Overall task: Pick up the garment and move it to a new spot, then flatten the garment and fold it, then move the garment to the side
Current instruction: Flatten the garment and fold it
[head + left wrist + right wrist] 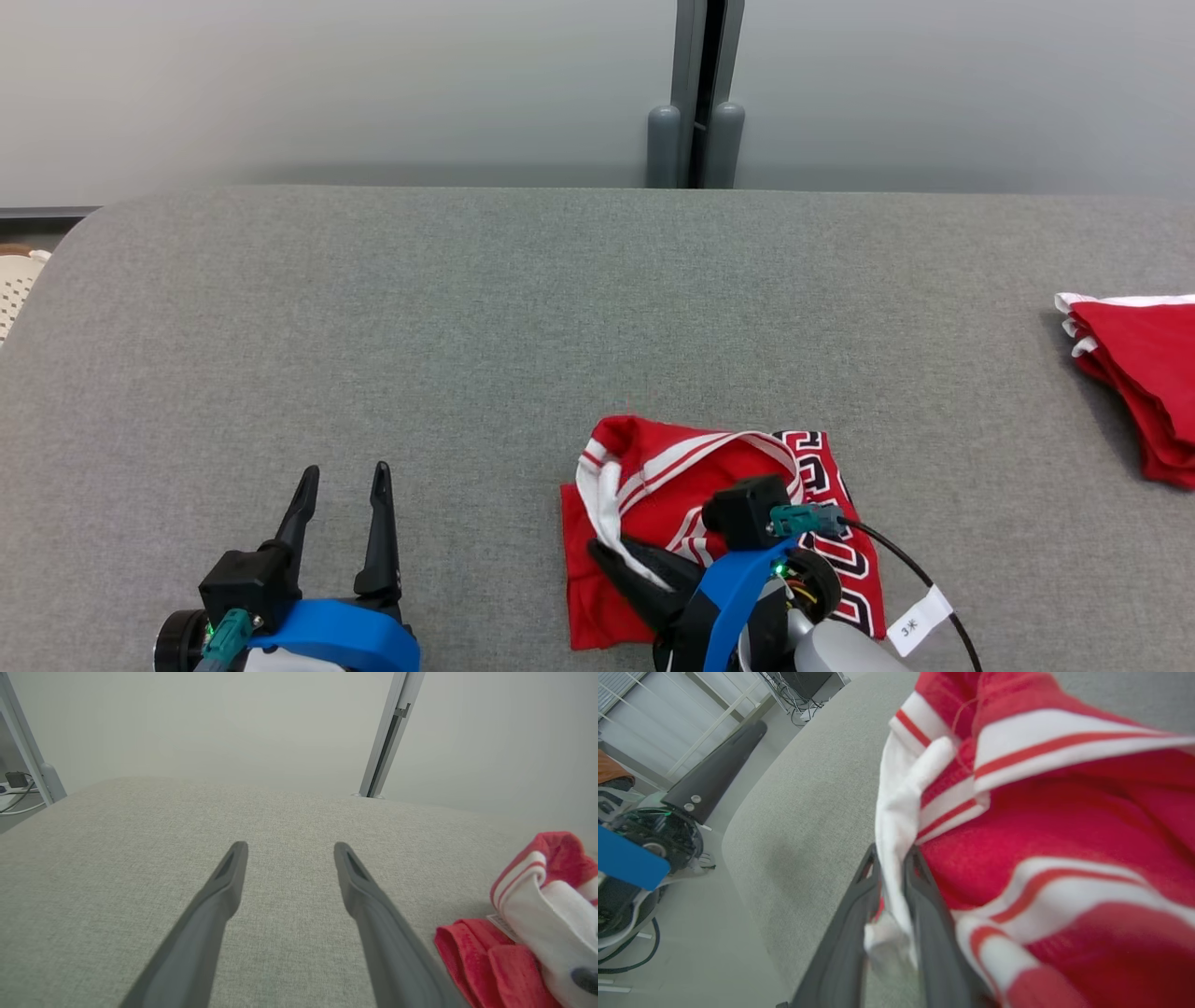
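The right tool lies low over the near edge of the counter with its two dark fingers drawn close together, pinching a fold of white trim on the garment. That garment, red with white stripes and dark lettering, sits crumpled on the counter near the front, right of centre. The left tool rests well apart to the left, fingers spread wide and holding nothing, while another red cloth lies at the far right edge.
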`<state>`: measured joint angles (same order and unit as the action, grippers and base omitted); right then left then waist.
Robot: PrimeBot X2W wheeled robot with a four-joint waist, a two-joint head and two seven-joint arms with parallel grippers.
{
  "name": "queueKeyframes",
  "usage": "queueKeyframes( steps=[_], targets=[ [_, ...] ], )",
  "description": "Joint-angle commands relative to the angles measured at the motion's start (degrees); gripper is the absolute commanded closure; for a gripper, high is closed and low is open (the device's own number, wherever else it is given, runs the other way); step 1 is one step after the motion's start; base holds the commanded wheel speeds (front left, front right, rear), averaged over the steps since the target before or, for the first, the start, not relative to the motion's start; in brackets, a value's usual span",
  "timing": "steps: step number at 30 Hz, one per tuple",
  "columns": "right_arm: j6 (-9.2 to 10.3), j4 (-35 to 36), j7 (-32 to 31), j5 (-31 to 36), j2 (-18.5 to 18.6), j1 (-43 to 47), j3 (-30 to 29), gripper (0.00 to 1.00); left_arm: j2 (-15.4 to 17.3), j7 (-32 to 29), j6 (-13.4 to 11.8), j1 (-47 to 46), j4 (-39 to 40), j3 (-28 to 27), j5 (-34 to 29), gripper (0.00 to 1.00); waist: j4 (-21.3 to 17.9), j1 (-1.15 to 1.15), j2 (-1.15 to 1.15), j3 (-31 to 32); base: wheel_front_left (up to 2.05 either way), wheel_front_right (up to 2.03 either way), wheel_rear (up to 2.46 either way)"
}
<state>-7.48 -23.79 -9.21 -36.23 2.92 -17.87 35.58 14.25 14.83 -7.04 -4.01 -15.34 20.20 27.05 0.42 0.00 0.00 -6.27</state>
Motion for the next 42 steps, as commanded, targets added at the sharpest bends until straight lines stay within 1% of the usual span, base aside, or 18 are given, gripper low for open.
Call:
queueKeyframes(
  steps=[1,7,12,15,18,22,26,27,28,30,31,34,35,36,37,38,39,42],
  targets=[
    [-0.02,-0.5,0.9,-0.7,0.0,-1.2,0.7,0.0,-0.1,0.3,0.3,-0.9,-0.2,-0.2,-0.3,0.0,0.0,0.0,0.0,0.1,0.0,0.0,0.0],
    [-0.02,-0.2,5.4,-0.3,0.0,-2.4,2.4,0.0,-0.3,0.4,0.6,-0.7,-0.5,-0.3,-0.5,0.0,-0.6,0.0,0.0,0.6,0.0,0.0,0.0],
    [-0.02,3.5,8.5,1.4,0.0,-0.9,0.5,0.0,-0.7,0.4,0.9,-0.3,-0.6,0.0,-0.9,0.0,-1.3,0.0,0.0,1.3,0.0,0.0,0.0],
    [-0.02,6.7,9.5,3.2,0.0,0.7,-2.6,0.0,-0.8,0.4,0.9,-0.2,-0.6,0.1,-1.0,0.0,-1.7,0.0,0.0,1.7,0.0,0.0,0.0],
    [-0.02,10.0,10.1,6.3,0.0,2.4,-7.5,0.0,-0.9,0.4,0.9,0.1,-0.6,0.1,-1.0,0.0,-2.1,0.0,0.0,1.9,0.0,0.0,0.0],
    [-0.02,13.2,10.7,13.0,0.1,5.0,-15.7,0.0,-0.8,0.4,1.1,0.3,-0.5,0.1,-1.2,0.0,-2.4,0.0,0.0,2.0,0.0,0.0,0.0],
    [-0.02,14.1,10.6,20.8,0.2,7.5,-23.1,0.0,-0.9,0.4,1.3,0.0,-0.5,0.4,-1.4,0.0,-2.3,0.0,0.0,1.9,0.0,0.0,0.0],
    [-0.02,13.8,10.7,22.2,0.1,8.0,-24.6,0.2,-0.9,0.4,1.4,-0.1,-0.5,0.4,-1.4,0.0,-2.2,0.0,0.0,1.9,0.0,0.0,0.0],
    [-0.02,13.3,10.6,24.0,0.1,8.3,-25.7,0.58,-0.9,0.4,1.5,-0.2,-0.6,0.5,-1.5,0.0,-2.1,0.0,0.0,1.9,0.0,0.0,0.0],
    [-0.02,11.6,10.9,27.2,0.1,8.8,-27.5,0.87,-0.9,0.4,1.5,-0.4,-0.7,0.7,-1.4,0.0,-1.9,0.0,0.0,1.9,0.0,0.0,0.0],
    [-0.02,10.3,11.0,28.4,0.0,8.9,-28.1,1.0,-0.9,0.4,1.5,-0.4,-0.8,0.8,-1.4,0.0,-1.7,0.0,0.0,1.9,0.0,0.0,0.0],
    [-0.02,5.2,11.6,30.0,0.0,7.9,-28.7,1.0,-0.8,0.4,1.6,-0.7,-1.0,1.0,-1.5,0.0,-1.2,0.0,0.0,1.8,0.0,0.0,0.0],
    [-0.02,5.2,11.6,30.0,0.0,7.9,-28.7,1.0,-0.8,0.4,1.6,-0.7,-1.0,1.0,-1.5,0.0,-1.2,0.0,0.0,1.8,0.0,0.0,0.0],
    [-0.02,3.2,11.7,29.7,0.0,7.3,-28.5,1.0,-0.7,0.4,1.6,-0.8,-1.1,1.1,-1.6,0.0,-1.0,0.0,0.0,1.8,0.0,0.0,0.0],
    [-0.02,1.1,12.1,28.9,0.0,6.6,-28.0,1.0,-0.7,0.4,1.6,-0.8,-1.1,1.2,-1.7,0.0,-0.8,0.0,0.0,1.9,0.0,0.0,0.0],
    [-0.02,-3.1,12.7,28.4,-0.1,5.3,-26.7,1.0,-0.6,0.4,1.7,-1.0,-1.3,1.3,-1.8,0.0,-0.4,0.0,0.0,1.9,0.0,0.0,0.0],
    [-0.02,-3.1,12.7,28.4,-0.1,5.3,-26.7,1.0,-0.6,0.4,1.7,-1.0,-1.3,1.3,-1.8,0.0,-0.4,0.0,0.0,1.9,0.0,0.0,0.0],
    [-0.02,-8.6,14.0,25.8,0.0,3.0,-23.0,1.0,-0.5,0.4,1.7,-0.9,-1.5,1.5,-1.7,0.0,0.1,0.0,0.0,2.0,0.0,0.0,0.0]
  ],
)
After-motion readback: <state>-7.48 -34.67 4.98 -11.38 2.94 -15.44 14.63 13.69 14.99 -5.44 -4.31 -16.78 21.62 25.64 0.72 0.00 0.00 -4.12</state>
